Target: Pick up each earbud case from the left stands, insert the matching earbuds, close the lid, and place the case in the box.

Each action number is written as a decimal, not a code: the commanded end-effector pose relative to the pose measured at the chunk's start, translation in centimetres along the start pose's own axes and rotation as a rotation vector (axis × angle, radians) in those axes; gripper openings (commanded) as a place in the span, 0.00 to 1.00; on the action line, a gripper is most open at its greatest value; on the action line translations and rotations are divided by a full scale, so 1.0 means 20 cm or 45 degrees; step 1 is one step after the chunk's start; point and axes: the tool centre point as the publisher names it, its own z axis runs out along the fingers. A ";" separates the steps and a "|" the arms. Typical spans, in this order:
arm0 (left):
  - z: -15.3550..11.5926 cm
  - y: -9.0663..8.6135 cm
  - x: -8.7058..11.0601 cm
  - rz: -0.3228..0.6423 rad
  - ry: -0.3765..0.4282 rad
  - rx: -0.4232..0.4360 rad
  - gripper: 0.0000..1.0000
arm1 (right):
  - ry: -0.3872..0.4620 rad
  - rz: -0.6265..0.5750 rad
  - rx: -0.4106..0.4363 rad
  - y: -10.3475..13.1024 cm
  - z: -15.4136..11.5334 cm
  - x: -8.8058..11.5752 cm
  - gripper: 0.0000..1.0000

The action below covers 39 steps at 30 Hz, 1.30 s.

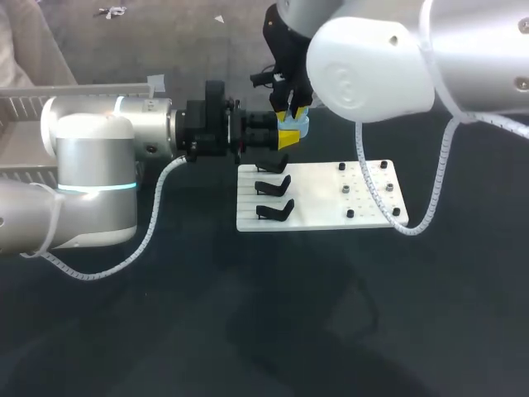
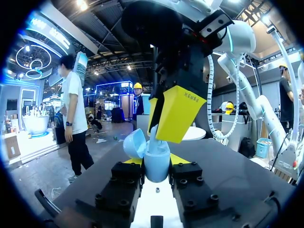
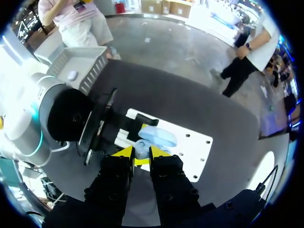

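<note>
Pinching a small pale-blue earbud (image 3: 141, 149) between narrowly set yellow tips, the right gripper (image 3: 141, 154) points straight down; directly beneath those tips sits the light-blue, egg-shaped plastic earbud case (image 2: 156, 170), and the earbud's lower end meets the case's open mouth. The case's rounded hinged lid (image 2: 134, 144) stands swung open, tilted away to one side of the right gripper's fingers; it is seen from above just ahead of them.

The left gripper (image 2: 156, 164) reaches in level, at a right angle to the right gripper, and is clamped on the case's body; both of its black fingers press the case from opposite sides, with a sliver of yellow tip showing on each side. The case is held in the air, clear of the table.

Under both grippers lies a flat white rectangular board (image 1: 326, 203); its near end, below the left gripper, carries three black angled stands (image 1: 274, 184) in a row, all without cases; farther along the board, beyond the right gripper, small black pegs (image 1: 343, 188) stand scattered.

Well apart from the right gripper, back past the left arm's wrist, stands a grey slotted plastic box (image 3: 92, 66); a pale rounded object (image 3: 71, 75) rests inside it, too small to tell more.
</note>
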 end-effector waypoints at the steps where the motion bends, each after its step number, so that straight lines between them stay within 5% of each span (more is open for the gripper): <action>1: 0.00 -0.01 0.00 0.007 -0.007 -0.008 0.00 | 0.017 -0.018 0.004 0.00 0.01 -0.02 0.00; 25: 0.00 -0.01 0.00 0.007 -0.007 -0.008 0.00 | 0.044 -0.063 0.037 0.01 0.03 0.00 0.00; 27: 0.00 -0.01 0.00 0.007 -0.007 -0.008 0.00 | 0.047 -0.064 0.039 0.01 0.03 0.00 0.12; 35: 0.00 -0.01 0.00 0.007 -0.007 -0.008 0.00 | 0.047 -0.057 0.043 0.00 0.03 0.01 0.16; 39: 0.00 -0.01 0.00 0.007 -0.007 -0.008 0.00 | 0.044 -0.060 0.043 0.01 0.03 0.01 0.28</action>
